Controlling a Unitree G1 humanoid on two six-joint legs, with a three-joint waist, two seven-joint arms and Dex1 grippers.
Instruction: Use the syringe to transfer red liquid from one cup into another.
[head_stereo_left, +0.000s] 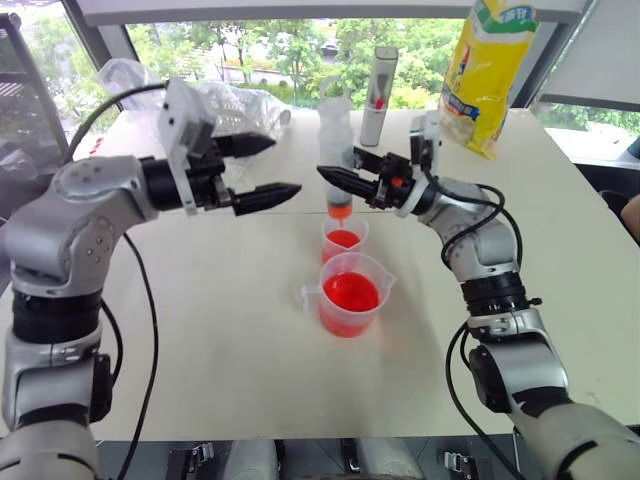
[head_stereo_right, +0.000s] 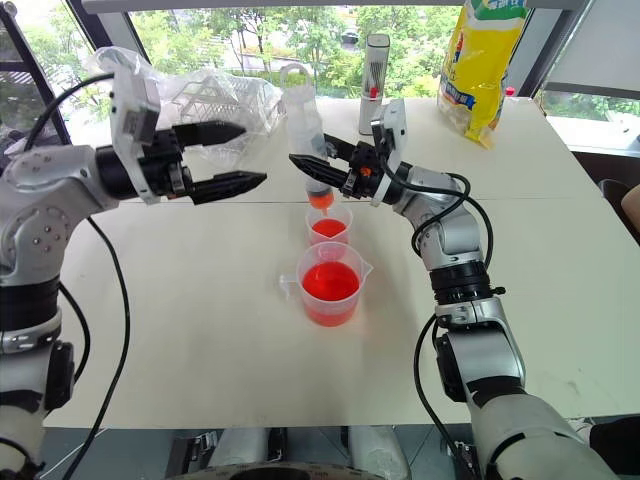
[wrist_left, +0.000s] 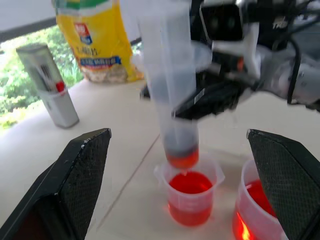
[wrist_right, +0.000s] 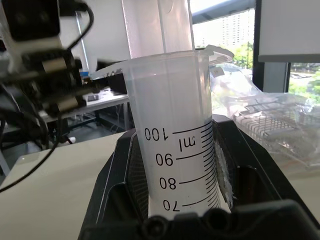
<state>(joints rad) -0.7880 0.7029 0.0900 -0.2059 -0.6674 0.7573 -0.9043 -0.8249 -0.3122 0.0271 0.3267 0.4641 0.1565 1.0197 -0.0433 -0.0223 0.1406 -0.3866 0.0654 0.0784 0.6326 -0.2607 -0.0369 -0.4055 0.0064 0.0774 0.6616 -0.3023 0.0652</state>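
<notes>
Syringe (head_stereo_left: 336, 150), large clear plastic, upright in clamped right gripper (head_stereo_left: 345, 182), tip over small handleless cup (head_stereo_left: 343, 240); left gripper (head_stereo_left: 275, 168) gapes wide, empty, alongside.

I see a pale cream table (head_stereo_left: 200, 340) with a faint seam running across it. On it stands the handled measuring cup (head_stereo_left: 350, 296) of red liquid, nearest me, with the smaller handleless cup (head_stereo_left: 343, 240) just behind it. Farther back stand a grey upright cylinder (head_stereo_left: 378, 95), a yellow bag (head_stereo_left: 487, 70) and crumpled clear plastic packaging (head_stereo_right: 215, 100) at the far left.
</notes>
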